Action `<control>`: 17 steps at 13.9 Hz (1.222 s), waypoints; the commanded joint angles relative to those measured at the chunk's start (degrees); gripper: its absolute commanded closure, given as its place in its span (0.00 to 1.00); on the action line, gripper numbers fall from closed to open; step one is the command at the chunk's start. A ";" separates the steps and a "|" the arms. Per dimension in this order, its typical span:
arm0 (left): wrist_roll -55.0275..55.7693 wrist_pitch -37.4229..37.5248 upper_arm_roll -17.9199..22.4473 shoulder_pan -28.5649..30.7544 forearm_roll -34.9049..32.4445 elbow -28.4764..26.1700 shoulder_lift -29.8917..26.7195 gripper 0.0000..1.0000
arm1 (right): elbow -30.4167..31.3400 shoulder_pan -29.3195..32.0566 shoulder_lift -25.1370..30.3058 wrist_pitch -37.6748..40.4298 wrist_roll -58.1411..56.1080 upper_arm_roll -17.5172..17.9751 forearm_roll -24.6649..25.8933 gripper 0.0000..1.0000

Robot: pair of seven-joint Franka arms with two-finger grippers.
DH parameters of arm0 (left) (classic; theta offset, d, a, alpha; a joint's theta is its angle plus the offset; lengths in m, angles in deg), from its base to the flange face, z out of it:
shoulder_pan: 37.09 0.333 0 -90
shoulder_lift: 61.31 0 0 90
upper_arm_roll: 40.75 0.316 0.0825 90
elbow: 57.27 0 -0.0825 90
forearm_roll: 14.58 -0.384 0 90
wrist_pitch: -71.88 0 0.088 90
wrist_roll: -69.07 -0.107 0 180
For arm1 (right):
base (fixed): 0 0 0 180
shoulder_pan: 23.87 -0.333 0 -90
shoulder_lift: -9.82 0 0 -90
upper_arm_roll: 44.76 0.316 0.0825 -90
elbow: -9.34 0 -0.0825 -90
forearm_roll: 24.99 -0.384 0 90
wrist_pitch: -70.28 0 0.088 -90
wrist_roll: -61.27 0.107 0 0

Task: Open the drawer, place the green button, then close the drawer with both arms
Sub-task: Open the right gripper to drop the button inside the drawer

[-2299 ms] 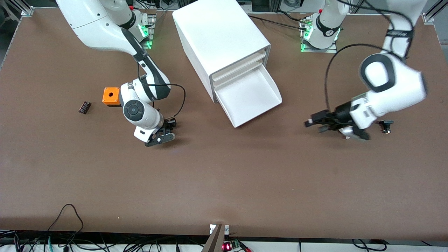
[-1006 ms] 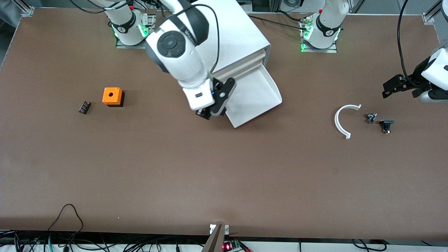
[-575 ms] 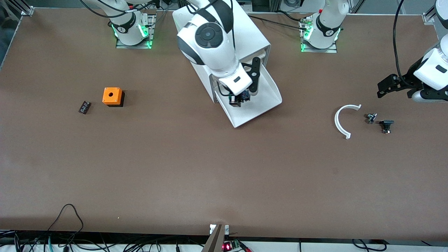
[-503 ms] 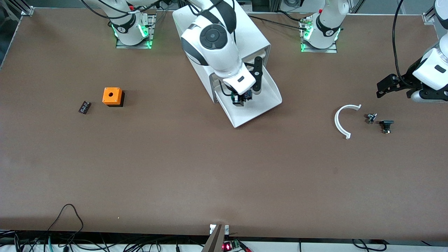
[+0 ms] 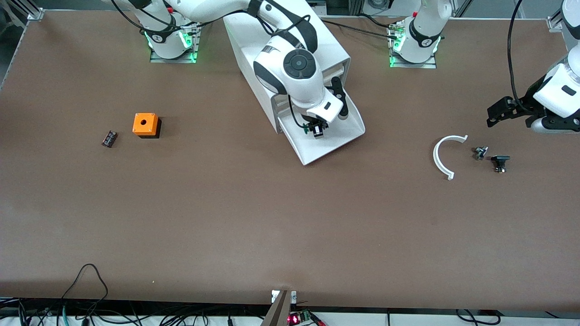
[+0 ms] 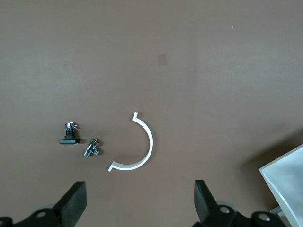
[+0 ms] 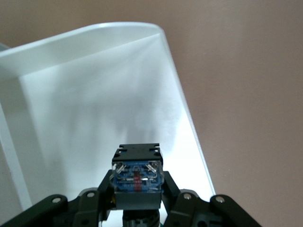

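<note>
Button [image 7: 136, 176] sits clamped in right gripper [image 5: 318, 129] over the open drawer [image 5: 335, 140].

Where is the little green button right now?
The small green-capped black button is pinched in the right gripper, over the open white bottom drawer of the cabinet.

right gripper [image 5: 318, 129]: over the open drawer [image 5: 327, 131], holding the button [image 5: 317, 130]
left gripper [image 5: 500, 112]: above the white arc [image 5: 442, 157]

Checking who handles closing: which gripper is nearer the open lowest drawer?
Right. The right gripper hangs over the shallow white open drawer, holding the button; the left gripper waits over the table's left-arm end.
</note>
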 commanded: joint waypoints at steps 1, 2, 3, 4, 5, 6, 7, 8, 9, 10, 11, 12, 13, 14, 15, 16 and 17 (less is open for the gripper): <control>0.97 0.00 -0.80 -0.83 -1.21 1.10 1.46 0.00 | -2.50 -4.01 -2.39 2.01 -0.60 -1.45 2.37 0.62; 1.06 -0.52 -0.98 -0.91 -1.12 0.84 1.55 0.00 | -2.50 -4.54 -2.66 1.93 -0.60 -1.54 2.46 0.62; 1.23 -0.61 -1.42 -0.91 -1.12 0.66 1.55 0.00 | -2.50 -4.81 -3.18 1.93 -0.60 -1.71 2.38 0.62; 1.93 -0.61 -1.51 -0.91 -1.12 0.75 1.55 0.00 | -2.41 -5.51 -3.36 1.93 -0.52 -1.71 2.46 0.62; 2.63 -0.61 -1.60 -1.00 -1.12 0.83 1.55 0.00 | -2.41 -5.86 -3.80 1.84 -0.52 -1.80 2.46 0.62; 2.81 -0.70 -1.60 -1.00 -1.12 0.75 1.64 0.00 | -2.41 -5.87 -4.41 1.58 -0.52 -2.24 2.46 0.61; 2.90 -0.70 -1.60 -1.00 -1.03 0.75 1.64 0.00 | -2.41 -5.87 -4.94 1.40 -0.69 -2.24 2.38 0.59; 2.90 -0.70 -1.60 -1.00 -1.03 0.75 1.64 0.00 | -2.41 -5.87 -5.12 1.31 -0.69 -2.33 2.38 0.57; 2.90 -0.70 -1.60 -1.00 -1.03 0.83 1.73 0.00 | -2.41 -5.78 -5.21 1.31 -0.43 -2.68 2.29 0.49; 2.90 -0.70 -1.60 -1.00 -1.03 0.83 1.73 0.00 | -2.41 -5.78 -5.21 1.22 -0.34 -3.38 1.94 0.37; 2.90 -0.70 -1.60 -0.91 -1.03 0.83 1.81 0.00 | -2.41 -5.69 -5.21 1.22 0.36 -3.47 1.76 0.10; 2.90 -0.70 -1.60 -0.91 -1.03 0.92 1.81 0.00 | -2.49 -5.52 -5.12 1.14 1.23 -3.47 1.67 0.00; 2.90 -0.79 -1.60 -1.00 -1.03 0.92 1.90 0.00 | -2.93 -5.43 -4.95 1.14 2.72 -3.47 1.59 0.00; 2.90 -0.79 -1.60 -0.91 -1.03 1.01 1.99 0.00 | -4.07 -5.25 -4.51 1.31 6.13 -3.39 1.58 0.00; 2.90 -0.88 -1.60 -1.00 -1.03 1.01 2.08 0.00 | -6.08 -5.16 -4.16 2.53 9.38 -3.21 1.41 0.00; 2.90 -1.40 -1.60 -0.91 -1.03 0.92 2.17 0.00 | -8.27 -5.08 -3.20 4.63 11.94 -3.47 0.54 0.00; 2.90 -3.23 -1.68 -1.00 -0.94 0.31 2.25 0.00 | -9.51 -4.81 -2.32 5.70 13.27 -4.17 0.01 0.00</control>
